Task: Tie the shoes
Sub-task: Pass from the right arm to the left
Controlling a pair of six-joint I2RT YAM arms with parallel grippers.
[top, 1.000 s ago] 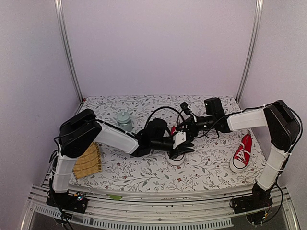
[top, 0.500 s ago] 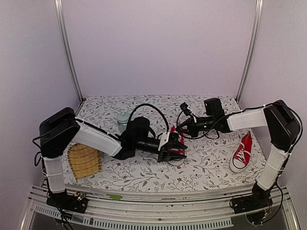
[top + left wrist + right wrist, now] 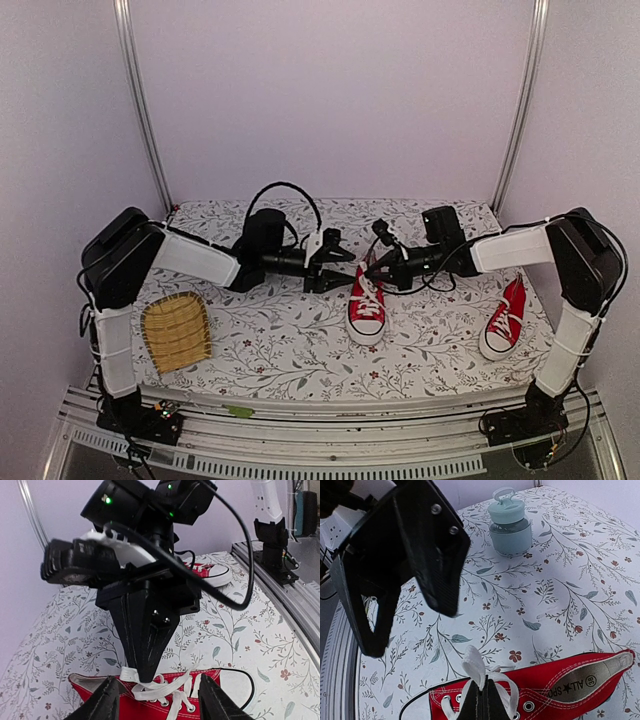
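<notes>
The shoe in hand [image 3: 367,305] lay near the middle of the table [image 3: 260,350], its white toe cap toward the arm bases and its lace [image 3: 475,667] loose and unknotted. Directly over that shoe's eyelets, the right gripper [image 3: 481,700] had its jaws pressed together on a strand of the lace, holding it up in a small standing bend. Just left of the shoe, beside its heel end, the left gripper [image 3: 340,266] hung with jaws spread apart and nothing between them. The second shoe [image 3: 505,320] lay well to the right of the first, untouched. A small lidded jar [image 3: 509,522] stood beyond the shoe to its left, and a woven mat [image 3: 176,333] lay far off on the same side. The step appeared to be gathering the two lace ends for a knot. To do it well, the right gripper would need to hold its strand taut without dragging the light shoe. The left would need to come in low, straddle a single free strand clear of the other fingers, then close only once the lace sat fully between its pads.
</notes>
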